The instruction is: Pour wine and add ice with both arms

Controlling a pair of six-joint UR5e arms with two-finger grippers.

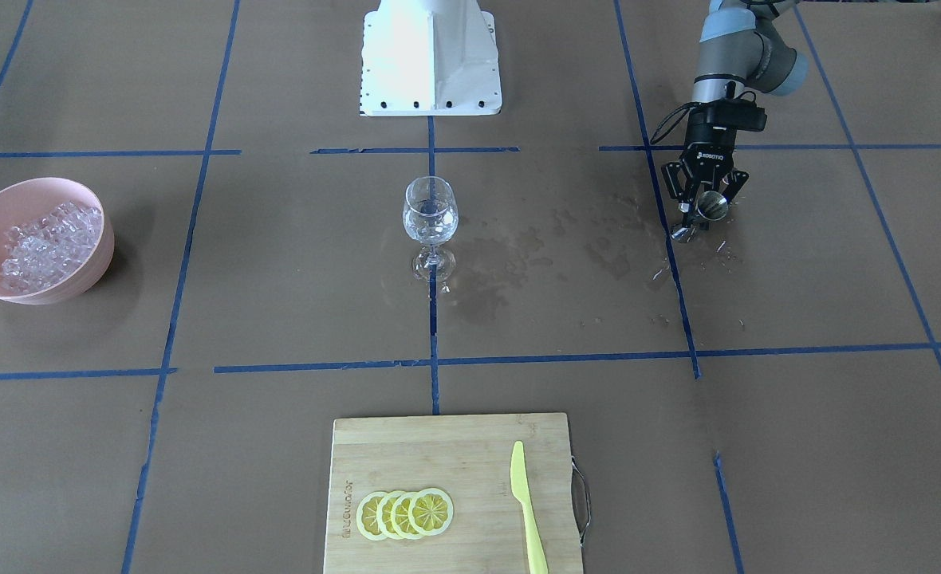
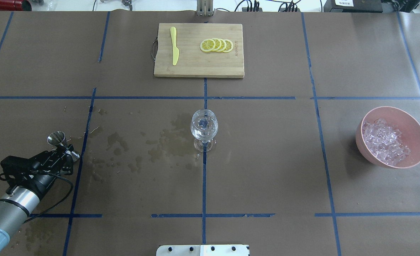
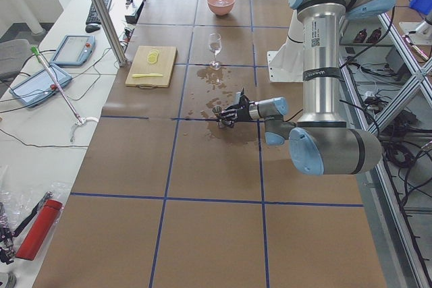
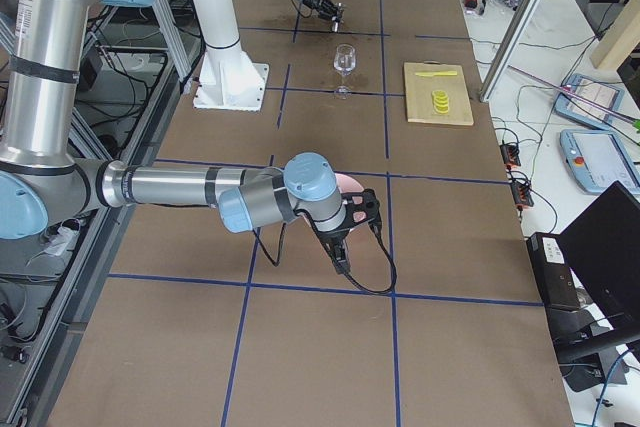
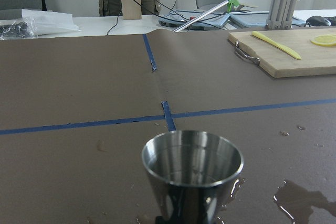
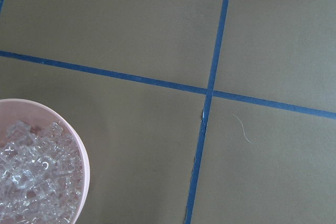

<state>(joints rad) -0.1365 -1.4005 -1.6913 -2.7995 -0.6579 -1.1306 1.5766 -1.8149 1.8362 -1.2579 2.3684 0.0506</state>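
A clear stemmed glass (image 2: 203,128) stands at the table's middle with a little colourless wine (image 1: 431,227) in it. My left gripper (image 2: 67,148) lies low at the table's left, shut on the waist of an upright steel jigger (image 2: 56,138), whose open mouth (image 5: 191,156) shows in the left wrist view. Ice cubes (image 2: 386,142) fill a pink bowl (image 2: 411,124) at the right. My right gripper (image 4: 345,237) shows only in the exterior right view, beside the bowl; it is open. Its wrist view shows the ice (image 6: 31,177) at lower left.
Wet stains (image 2: 153,149) spread over the brown paper between the jigger and the glass. At the far side, a wooden cutting board (image 2: 195,65) carries lemon slices (image 2: 217,45) and a yellow knife (image 2: 174,49). The white robot base (image 1: 431,56) stands on the near side of the glass.
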